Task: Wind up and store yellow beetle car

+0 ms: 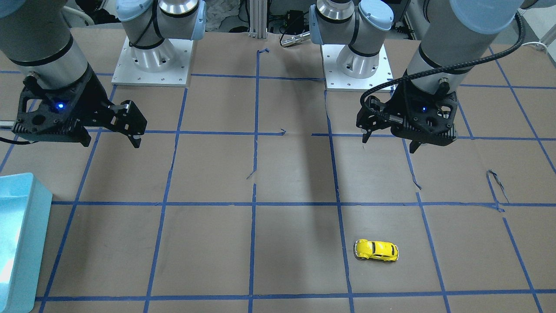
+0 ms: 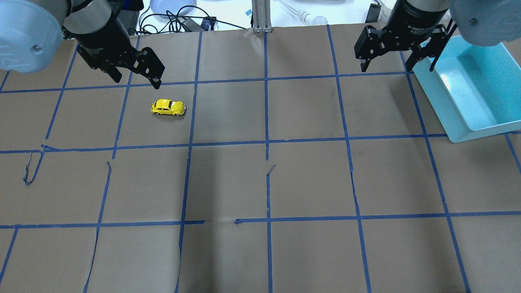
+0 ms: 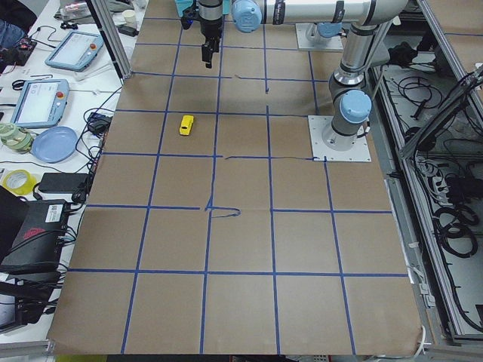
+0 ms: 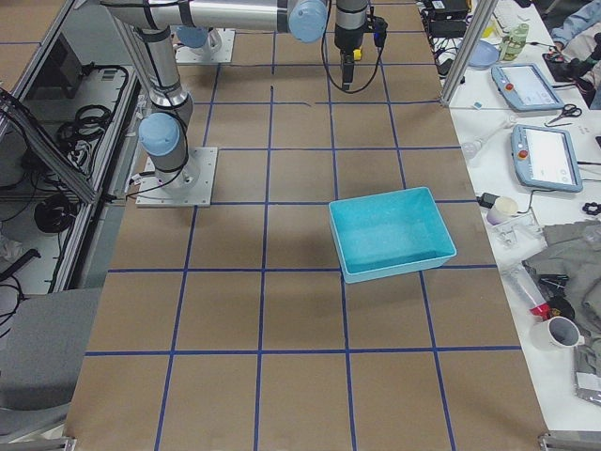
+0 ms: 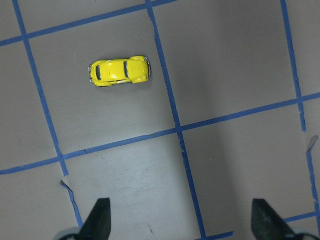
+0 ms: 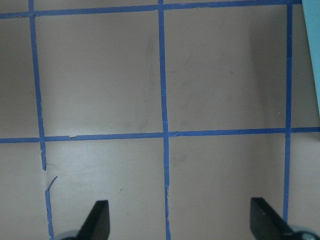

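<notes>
The yellow beetle car [image 2: 168, 107] stands on its wheels on the brown paper, on my left side of the table toward the far edge. It also shows in the front view [image 1: 376, 251], the left side view [image 3: 186, 124] and the left wrist view [image 5: 120, 71]. My left gripper [image 2: 136, 80] hangs open and empty above the table, nearer me than the car and apart from it; its fingertips [image 5: 100, 215] frame bare paper. My right gripper [image 2: 386, 67] is open and empty, in the air beside the bin's far corner.
A light-blue open bin [image 2: 472, 85] sits at the far right of the table, seen in the front view [image 1: 19, 234] and the right side view [image 4: 390, 233]. Blue tape lines grid the paper [image 2: 266, 142], which has small tears. Cables and tablets lie beyond the table edge.
</notes>
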Available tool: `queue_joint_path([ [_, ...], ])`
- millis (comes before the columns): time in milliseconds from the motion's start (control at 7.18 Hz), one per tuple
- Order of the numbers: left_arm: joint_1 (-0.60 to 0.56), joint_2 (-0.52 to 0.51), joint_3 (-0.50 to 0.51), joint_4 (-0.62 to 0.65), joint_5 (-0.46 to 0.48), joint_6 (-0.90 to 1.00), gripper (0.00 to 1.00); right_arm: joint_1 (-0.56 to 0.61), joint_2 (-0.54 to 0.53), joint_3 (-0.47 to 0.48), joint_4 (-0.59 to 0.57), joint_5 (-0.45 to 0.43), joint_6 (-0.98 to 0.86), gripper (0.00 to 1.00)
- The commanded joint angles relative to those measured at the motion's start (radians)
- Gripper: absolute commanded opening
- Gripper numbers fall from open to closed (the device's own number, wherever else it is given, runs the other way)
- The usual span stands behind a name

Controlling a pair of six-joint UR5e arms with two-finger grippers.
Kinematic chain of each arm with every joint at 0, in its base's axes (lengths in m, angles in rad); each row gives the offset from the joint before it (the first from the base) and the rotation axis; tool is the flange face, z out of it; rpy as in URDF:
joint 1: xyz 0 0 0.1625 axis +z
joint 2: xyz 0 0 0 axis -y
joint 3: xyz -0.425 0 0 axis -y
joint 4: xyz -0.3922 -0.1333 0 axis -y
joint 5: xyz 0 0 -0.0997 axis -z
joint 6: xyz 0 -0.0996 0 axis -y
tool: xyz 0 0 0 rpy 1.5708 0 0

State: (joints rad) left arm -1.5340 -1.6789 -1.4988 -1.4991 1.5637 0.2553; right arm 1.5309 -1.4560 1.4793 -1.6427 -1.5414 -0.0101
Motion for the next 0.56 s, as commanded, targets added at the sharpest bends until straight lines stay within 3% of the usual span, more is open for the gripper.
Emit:
queue_joint_path([
  [0,0.000,-0.024,0.000,0.010,-0.011,-0.226,1.00,0.002,0.000,0.002,0.012,0.024,0.002,1.00],
  [418,0.008,-0.074,-0.003,0.123,-0.004,-0.675,1.00,0.003,-0.001,0.004,0.000,0.014,0.001,1.00],
])
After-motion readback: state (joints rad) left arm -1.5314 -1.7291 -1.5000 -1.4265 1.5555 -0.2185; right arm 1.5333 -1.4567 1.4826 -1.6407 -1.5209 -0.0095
